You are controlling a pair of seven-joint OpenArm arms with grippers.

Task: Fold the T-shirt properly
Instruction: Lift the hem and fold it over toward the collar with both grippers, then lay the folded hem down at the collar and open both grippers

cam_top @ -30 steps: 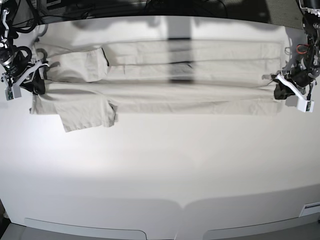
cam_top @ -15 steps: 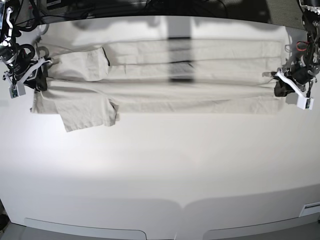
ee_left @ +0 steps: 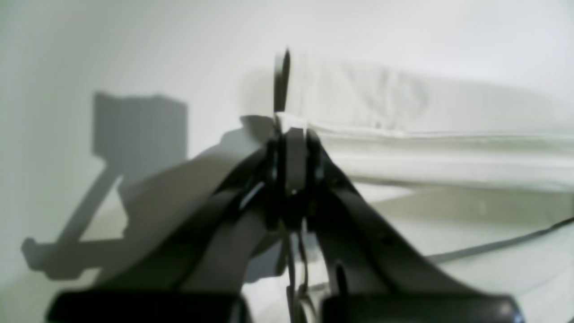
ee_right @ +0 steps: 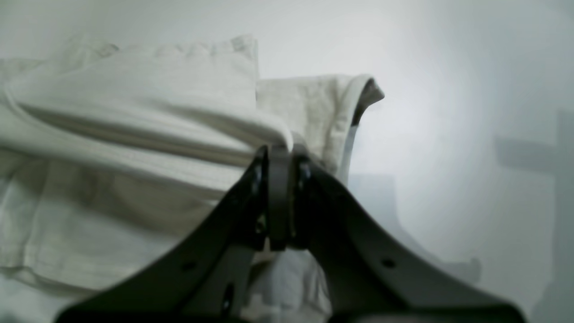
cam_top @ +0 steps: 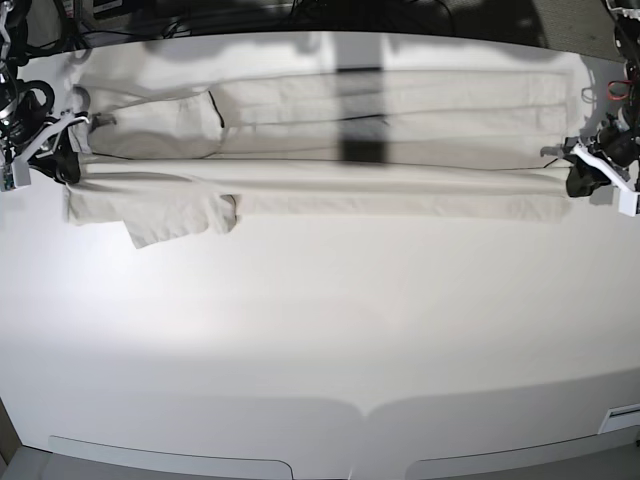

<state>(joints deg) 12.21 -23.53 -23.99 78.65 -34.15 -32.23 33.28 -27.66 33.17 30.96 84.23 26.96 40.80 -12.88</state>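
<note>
White table, T-shirt claw-pinched both ends

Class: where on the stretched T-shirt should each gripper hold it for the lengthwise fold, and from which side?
Grip the T-shirt at its two short ends, each gripper from outside: right gripper at the sleeve end, left gripper at the hem end. Its long, taut lie suits end holds.

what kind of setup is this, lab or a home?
Likely a robotics lab bench: a bare white table, dark cables bundled behind its far edge, and only the T-shirt stretched between the right gripper and left gripper.
</note>
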